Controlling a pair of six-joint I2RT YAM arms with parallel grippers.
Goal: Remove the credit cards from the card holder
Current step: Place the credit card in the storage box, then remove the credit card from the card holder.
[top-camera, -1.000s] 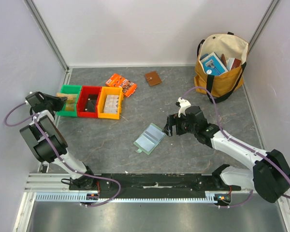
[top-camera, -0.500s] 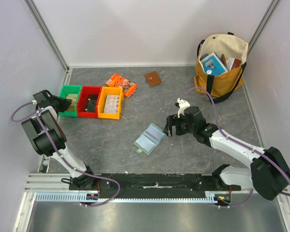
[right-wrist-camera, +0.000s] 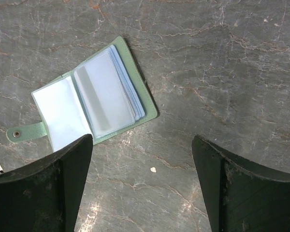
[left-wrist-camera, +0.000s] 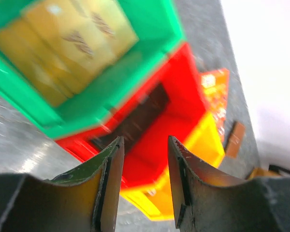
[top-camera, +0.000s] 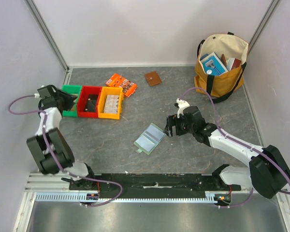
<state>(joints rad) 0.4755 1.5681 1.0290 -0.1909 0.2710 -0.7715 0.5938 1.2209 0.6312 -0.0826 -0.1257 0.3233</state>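
Left pincer [left-wrist-camera: 144,145] now parted, empty, over green plastic bin [left-wrist-camera: 135,63]: delivery apparently made. Right pincer [right-wrist-camera: 141,140] wide above pale-green bifold card holder [right-wrist-camera: 87,111].

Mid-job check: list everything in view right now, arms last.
card holder: one, pale green, lying open, centre
green bin, red bin, yellow bin: one each, side by side, left
packet: one, orange, behind the bins
wallet: one, brown, far centre
tote bag: one, mustard, far right, books inside
left hand: open, empty, above the green and red bins
right hand: open, empty, just right of the card holder
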